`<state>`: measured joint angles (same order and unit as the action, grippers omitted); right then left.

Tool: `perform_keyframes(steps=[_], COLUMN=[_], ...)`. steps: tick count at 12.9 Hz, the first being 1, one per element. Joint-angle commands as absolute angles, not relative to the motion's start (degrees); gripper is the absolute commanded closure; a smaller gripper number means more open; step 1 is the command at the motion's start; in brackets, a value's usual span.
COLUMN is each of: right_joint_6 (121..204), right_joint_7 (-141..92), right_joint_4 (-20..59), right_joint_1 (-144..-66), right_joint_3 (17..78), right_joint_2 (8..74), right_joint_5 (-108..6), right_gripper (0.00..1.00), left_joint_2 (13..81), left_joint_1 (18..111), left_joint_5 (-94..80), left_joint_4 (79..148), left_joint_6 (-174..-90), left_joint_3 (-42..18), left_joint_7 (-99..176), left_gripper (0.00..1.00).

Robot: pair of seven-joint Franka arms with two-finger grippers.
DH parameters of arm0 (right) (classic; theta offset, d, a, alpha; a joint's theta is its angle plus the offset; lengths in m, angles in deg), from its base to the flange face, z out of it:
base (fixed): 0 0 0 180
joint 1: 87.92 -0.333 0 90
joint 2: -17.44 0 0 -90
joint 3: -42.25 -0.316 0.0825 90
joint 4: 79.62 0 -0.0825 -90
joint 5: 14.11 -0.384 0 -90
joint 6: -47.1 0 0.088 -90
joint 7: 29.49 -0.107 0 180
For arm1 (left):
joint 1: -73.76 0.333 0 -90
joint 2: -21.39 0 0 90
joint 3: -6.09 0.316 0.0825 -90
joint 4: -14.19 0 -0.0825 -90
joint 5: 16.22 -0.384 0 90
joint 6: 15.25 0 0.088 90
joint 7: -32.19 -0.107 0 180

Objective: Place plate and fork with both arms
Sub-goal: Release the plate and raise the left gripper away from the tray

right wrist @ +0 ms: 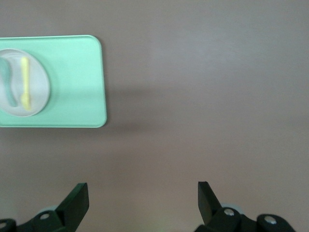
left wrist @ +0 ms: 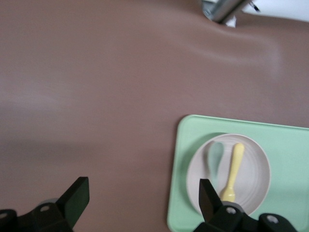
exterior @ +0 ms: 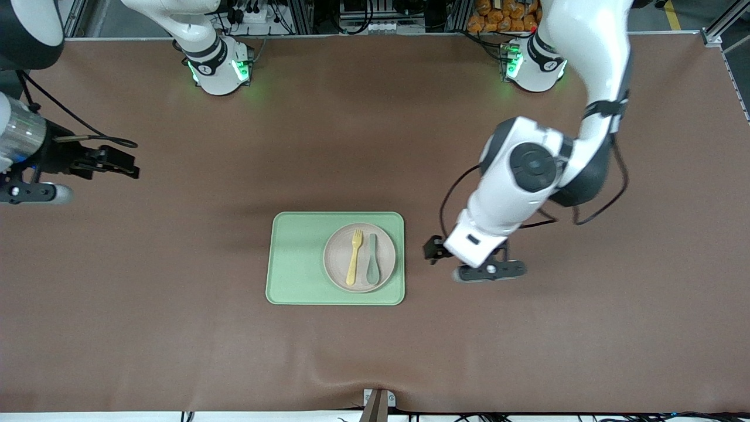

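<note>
The pale beige-pink plate (exterior: 337, 258) lies on the light-green tray (exterior: 296, 258), at the tray's end toward the left arm. The pale-yellow fork (exterior: 354, 257) lies on the plate, with a grey-green knife (exterior: 372, 266) beside it. My left gripper (exterior: 436, 251) is open and empty, over the cloth just beside the tray's edge. The left wrist view shows the plate (left wrist: 253, 164), fork (left wrist: 235, 164), knife (left wrist: 215, 157) and left gripper (left wrist: 143, 193). My right gripper (exterior: 124, 164) is open and empty, over the table's right-arm end; its wrist view (right wrist: 143, 195) shows the tray (right wrist: 77, 82) some way off.
The table is covered with a brown cloth (exterior: 176, 328). A small metal bracket (exterior: 378, 401) sits at the table edge nearest the front camera, and it also shows in the left wrist view (left wrist: 219, 8). The arm bases (exterior: 220, 67) glow green along the table edge by the robots.
</note>
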<state>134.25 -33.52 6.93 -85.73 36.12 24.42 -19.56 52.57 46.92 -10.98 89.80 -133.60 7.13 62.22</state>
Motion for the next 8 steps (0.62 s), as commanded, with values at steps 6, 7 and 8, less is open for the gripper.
perform_keyframes(steps=[6, 7, 8], right_joint_6=[145.17, 147.02, 148.34], right_joint_7=[-43.62, -45.21, -46.71], right_joint_4=[-4.47, -5.52, -6.40], right_joint_1=[-96.16, -98.27, -99.50], right_joint_3=[36.36, 36.62, 36.62], right_joint_2=[40.27, 42.29, 44.40], right_joint_5=[-22.03, -21.33, -20.28], right_gripper=[0.00, 0.00, 0.00], left_joint_2=[38.63, 36.97, 35.21], left_joint_1=[58.54, 59.77, 61.53], left_joint_5=[-12.97, -12.97, -12.97], left_joint_4=[92.33, 92.50, 92.59], left_joint_6=[-118.46, -116.61, -114.59], left_joint_3=[6.79, 6.79, 6.70], left_joint_7=[53.49, 50.94, 50.13], left_gripper=[0.00, 0.00, 0.00])
